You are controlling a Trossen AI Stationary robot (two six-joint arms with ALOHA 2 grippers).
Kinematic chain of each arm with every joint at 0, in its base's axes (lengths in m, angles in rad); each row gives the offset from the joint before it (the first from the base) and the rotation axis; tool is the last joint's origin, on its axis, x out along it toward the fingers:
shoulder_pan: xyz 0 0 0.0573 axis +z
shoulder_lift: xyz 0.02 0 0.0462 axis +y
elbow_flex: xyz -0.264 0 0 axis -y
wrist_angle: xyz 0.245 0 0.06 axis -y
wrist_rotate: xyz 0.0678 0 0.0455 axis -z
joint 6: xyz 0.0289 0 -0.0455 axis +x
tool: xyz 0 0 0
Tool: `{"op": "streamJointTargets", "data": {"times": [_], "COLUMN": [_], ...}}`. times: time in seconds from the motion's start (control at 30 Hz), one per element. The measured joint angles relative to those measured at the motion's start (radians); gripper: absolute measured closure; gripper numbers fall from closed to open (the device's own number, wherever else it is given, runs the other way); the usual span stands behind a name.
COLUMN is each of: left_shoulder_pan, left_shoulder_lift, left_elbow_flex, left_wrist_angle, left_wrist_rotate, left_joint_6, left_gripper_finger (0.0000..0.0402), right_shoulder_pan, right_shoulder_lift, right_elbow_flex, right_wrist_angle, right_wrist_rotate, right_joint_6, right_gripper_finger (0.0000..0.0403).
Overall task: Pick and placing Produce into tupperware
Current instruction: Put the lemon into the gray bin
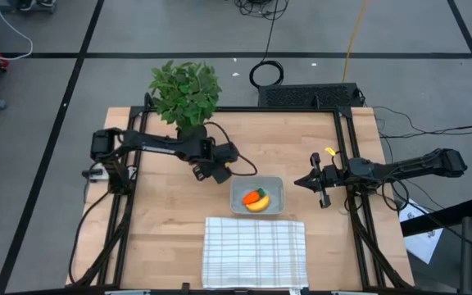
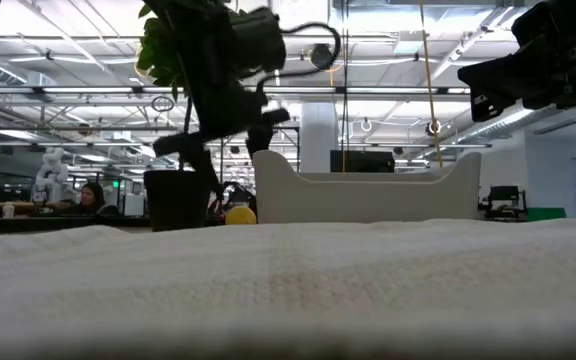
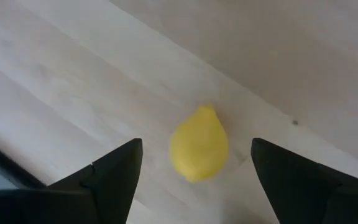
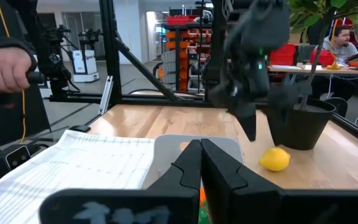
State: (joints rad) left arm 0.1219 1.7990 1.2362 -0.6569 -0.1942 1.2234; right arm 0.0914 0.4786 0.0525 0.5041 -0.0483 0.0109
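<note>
A yellow lemon [image 3: 199,144] lies on the bare wood near the plant pot. My left gripper [image 3: 196,143] points steeply down over it, open, one finger on either side and clear of it; the right wrist view shows its fingertips [image 4: 252,132] just above the lemon [image 4: 275,159]. The translucent tupperware [image 1: 274,187] stands at the table's middle and holds the orange carrot [image 1: 252,197] and the yellow banana [image 1: 258,205]. My right gripper [image 1: 311,182] waits shut and level at the right, pointing toward the tupperware.
A potted leafy plant [image 1: 185,92] stands at the far edge just behind my left arm, its dark pot [image 4: 306,121] close to the lemon. A white grid-striped cloth [image 1: 254,250] covers the near middle. A person's hand [image 4: 5,68] shows beyond the table.
</note>
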Motion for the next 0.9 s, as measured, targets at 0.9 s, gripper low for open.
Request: {"op": "streamJointTargets", "data": {"times": [0.9], "left_shoulder_pan": [0.043], "left_shoulder_lift": [0.087], "left_elbow_flex": [0.001], "left_wrist_angle": [0.055], "left_wrist_rotate": [-0.009], "left_joint_6": [0.131], "left_gripper_finger": [0.0094], "right_shoulder_pan": [0.0], "right_shoulder_lift": [0.005], "right_elbow_flex": [0.0], "right_wrist_angle": [0.004], "right_wrist_rotate": [0.0], "right_joint_6": [-0.015], "right_gripper_finger": [0.0403]}}
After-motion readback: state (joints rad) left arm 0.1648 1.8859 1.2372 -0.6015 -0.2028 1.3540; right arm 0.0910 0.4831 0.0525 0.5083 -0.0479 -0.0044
